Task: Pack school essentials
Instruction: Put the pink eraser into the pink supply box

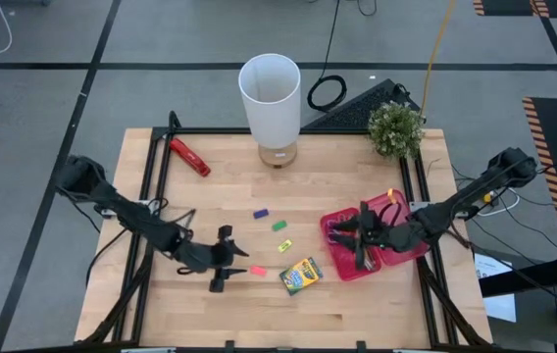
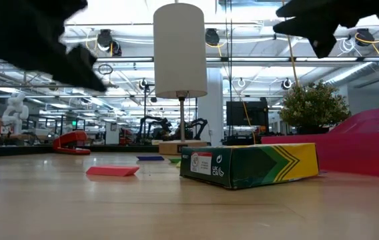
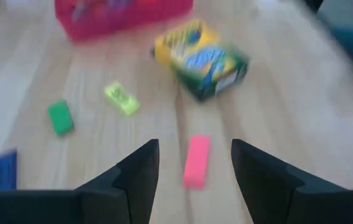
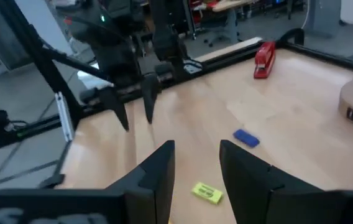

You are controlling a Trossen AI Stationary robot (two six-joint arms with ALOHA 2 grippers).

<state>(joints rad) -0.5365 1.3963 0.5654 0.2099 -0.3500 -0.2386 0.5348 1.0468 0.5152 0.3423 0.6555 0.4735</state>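
Pink eraser (image 3: 196, 161) on table, just beyond open left hand (image 3: 194, 167) fingers.

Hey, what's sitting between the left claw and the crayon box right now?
A pink eraser lies just beyond the open fingers of the left claw, with bare wood from there to the crayon box. The left wrist view shows it best; the high view agrees.

You have a pink eraser (image 3: 196, 160), yellow-green eraser (image 3: 122, 99), green eraser (image 3: 60, 117) and blue eraser (image 3: 2, 170) on the pale wood table (image 1: 357, 314). The crayon box (image 1: 301, 276) is yellow and green with chevron stripes; the case (image 1: 342, 257) is pink, the stapler (image 1: 189, 156) red.
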